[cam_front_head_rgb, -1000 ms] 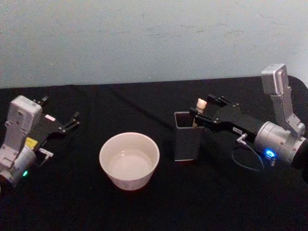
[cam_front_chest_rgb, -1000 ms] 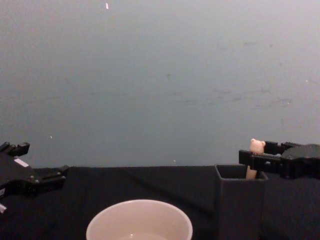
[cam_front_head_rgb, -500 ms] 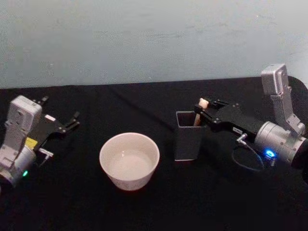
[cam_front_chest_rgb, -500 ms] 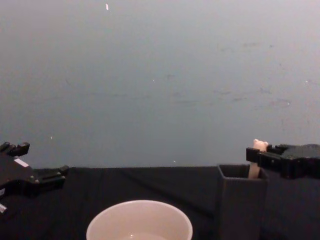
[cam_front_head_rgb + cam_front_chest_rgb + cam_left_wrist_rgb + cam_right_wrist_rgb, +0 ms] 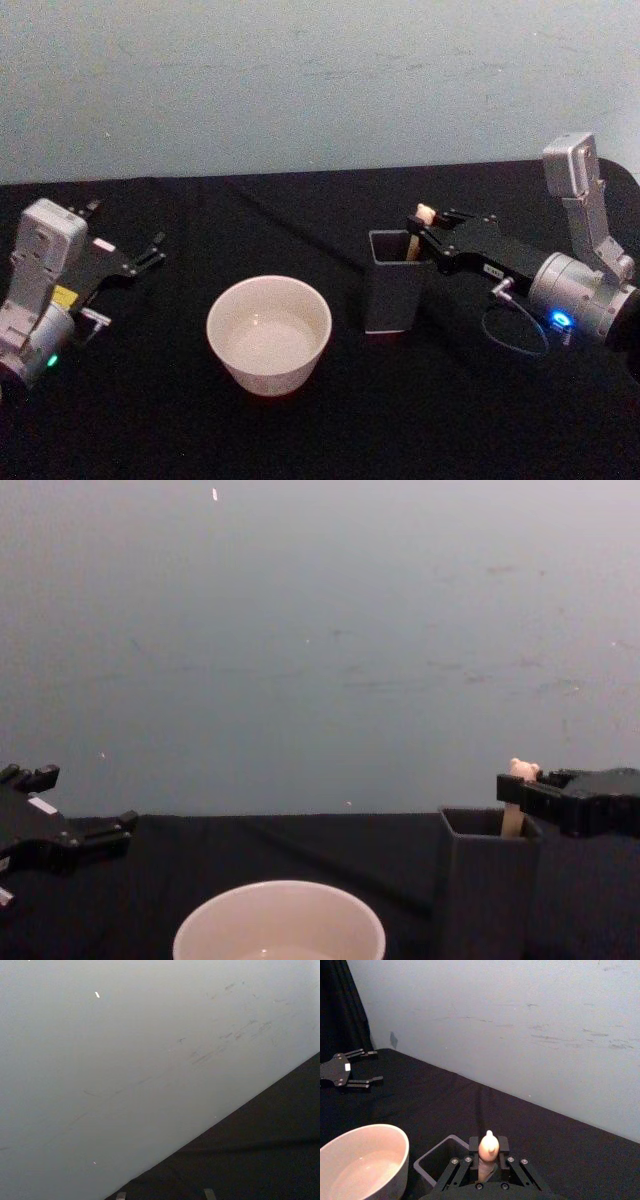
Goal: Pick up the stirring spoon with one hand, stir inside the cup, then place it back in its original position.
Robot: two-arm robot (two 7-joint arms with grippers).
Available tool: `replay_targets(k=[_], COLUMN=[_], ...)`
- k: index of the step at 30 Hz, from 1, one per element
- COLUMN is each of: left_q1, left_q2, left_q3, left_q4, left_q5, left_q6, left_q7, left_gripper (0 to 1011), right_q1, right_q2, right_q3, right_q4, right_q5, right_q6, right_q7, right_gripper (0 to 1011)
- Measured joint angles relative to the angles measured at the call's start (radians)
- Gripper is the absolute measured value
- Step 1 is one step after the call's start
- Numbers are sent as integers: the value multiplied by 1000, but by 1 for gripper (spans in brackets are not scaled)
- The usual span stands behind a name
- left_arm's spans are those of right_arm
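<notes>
Black-clothed table (image 5: 300, 430) against a pale wall (image 5: 300, 80). Right arm reaches in from the right edge, blue light on its wrist. The right gripper (image 5: 421, 230) is level with the top of the holder (image 5: 390, 300), jaws lying roughly flat and clenched on the handle of the stirring spoon (image 5: 423, 214) just under the bear head. Its own wrist view shows the handle (image 5: 488, 1152) pinched between the two jaws with the holder mouth right below. Left arm is parked far left and the left gripper (image 5: 128, 225) rests with jaws spread, grasping nothing, well apart from everything. The cream cup (image 5: 265, 372) sits mid-table just beside the holder on the robot's left, with only a glint of light in it. The dark grey square holder stands upright. The spoon stands inside it against the right wall, long axis near vertical with a slight lean, head poking above the rim (image 5: 520, 771), neck and bowl hidden inside. Key relation: the grip crosses the handle from the right, the spoon's axis runs up-down and the walls box it in, so any travel has to go along that axis. Right arm is far nearer. The jaws have just closed, so this is the grasp before lift-off, not put-back.
</notes>
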Motion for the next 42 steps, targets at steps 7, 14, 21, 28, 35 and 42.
replay_targets(k=[7,14,21,28,35,42], left_q1=[0,0,0,0,0,0], left_q2=[0,0,0,0,0,0], left_q3=[0,0,0,0,0,0], left_q4=[0,0,0,0,0,0], left_q5=[0,0,0,0,0,0], left_q6=[0,0,0,0,0,0], left_q7=[0,0,0,0,0,0], left_gripper=[1001,1001,1001,1001,1001,1001], right_q1=[0,3,5,5,9,10], right_q2=[1,7,13,22,27,36], right_q3=[-1,-5,-3,7,21,34], right_q4=[-1,-9,-29,-53,-71,-104], right_q5=[1,23,53,77,94,122], right_q6=[1,22,46,50,41,39], right_q7=[3,20,18,0,-10,-16], right_gripper=[214,214,214,214,214,214])
